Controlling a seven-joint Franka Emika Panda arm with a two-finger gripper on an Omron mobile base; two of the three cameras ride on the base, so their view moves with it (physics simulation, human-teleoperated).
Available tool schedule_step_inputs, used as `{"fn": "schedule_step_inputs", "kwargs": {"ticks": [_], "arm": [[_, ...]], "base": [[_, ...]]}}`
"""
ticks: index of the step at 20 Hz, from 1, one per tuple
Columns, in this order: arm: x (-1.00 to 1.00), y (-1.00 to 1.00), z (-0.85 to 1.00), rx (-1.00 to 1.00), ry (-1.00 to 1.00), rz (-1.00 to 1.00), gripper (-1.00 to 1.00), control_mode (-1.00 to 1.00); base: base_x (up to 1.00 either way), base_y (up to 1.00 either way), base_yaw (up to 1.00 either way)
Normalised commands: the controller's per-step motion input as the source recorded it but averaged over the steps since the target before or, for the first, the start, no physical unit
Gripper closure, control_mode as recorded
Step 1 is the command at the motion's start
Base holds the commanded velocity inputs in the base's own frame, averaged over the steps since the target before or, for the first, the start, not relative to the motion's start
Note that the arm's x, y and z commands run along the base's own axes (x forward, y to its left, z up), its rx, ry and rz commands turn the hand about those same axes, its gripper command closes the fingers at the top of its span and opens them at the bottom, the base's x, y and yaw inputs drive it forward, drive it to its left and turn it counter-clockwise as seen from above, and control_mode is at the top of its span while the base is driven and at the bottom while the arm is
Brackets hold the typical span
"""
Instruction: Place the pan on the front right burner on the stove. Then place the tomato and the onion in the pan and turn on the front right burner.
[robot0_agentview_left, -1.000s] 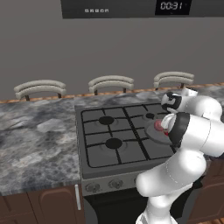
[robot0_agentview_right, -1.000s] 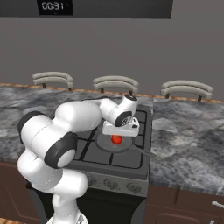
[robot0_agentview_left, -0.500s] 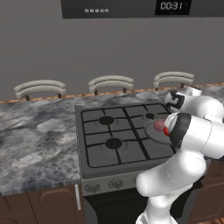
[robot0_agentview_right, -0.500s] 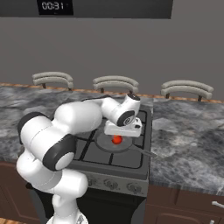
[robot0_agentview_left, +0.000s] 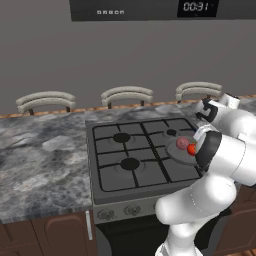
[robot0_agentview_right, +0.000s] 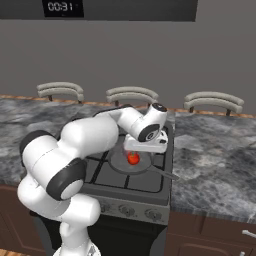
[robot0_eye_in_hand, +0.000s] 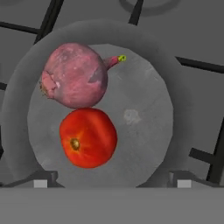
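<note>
- At the left of the left base view I saw the grey marbled counter (robot0_agentview_left: 40, 160), with three curved chair backs (robot0_agentview_left: 46, 100) lined up behind it along the wall.
- In the middle of that frame sat the stove (robot0_agentview_left: 125, 172), its black grates (robot0_agentview_left: 115, 150) covering the top and its round knobs (robot0_agentview_left: 132, 210) in a row along the front panel.
- Right of centre, the pan (robot0_agentview_left: 176, 152) rested on the grate of the stove's near-right section; the front right burner itself was hidden under it.
- In the pan the onion (robot0_agentview_left: 182, 142) lay just left of and above the tomato (robot0_agentview_left: 191, 149), which my white arm partly cut off at the right.
- In the right base view the arm reached from the lower left to the centre, and the gripper (robot0_agentview_right: 145, 148) hung above the pan (robot0_agentview_right: 120, 161), with the tomato (robot0_agentview_right: 133, 158) showing red beneath it.
- In the hand view the pan (robot0_eye_in_hand: 148, 100) took up most of the frame; the onion (robot0_eye_in_hand: 74, 75) lay upper left, touching the tomato (robot0_eye_in_hand: 87, 138) just below it.
- The fingertips (robot0_eye_in_hand: 39, 180) stood at the bottom corners of the hand view, spread wide and gripping nothing, clear of both items.
</note>
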Motion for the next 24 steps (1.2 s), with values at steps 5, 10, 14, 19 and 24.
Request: {"fn": "schedule_step_inputs", "kwargs": {"ticks": [5,10,14,19,24], "arm": [[-0.09,-0.35,0.03,0.02,-0.08,0.0,-1.0,-1.0],[-0.12,-0.32,0.0,0.01,-0.14,-0.01,-1.0,-1.0],[-0.14,-0.16,0.0,0.0,-0.17,-0.02,-1.0,-1.0],[-0.07,-0.04,0.0,0.0,-0.22,-0.05,-1.0,-1.0],[-0.01,-0.05,0.0,0.02,-0.23,-0.09,-1.0,-1.0]], "base": [[0.0,0.0,0.0],[0.0,0.0,0.0],[0.0,0.0,0.0],[0.0,0.0,0.0],[0.0,0.0,0.0]]}}
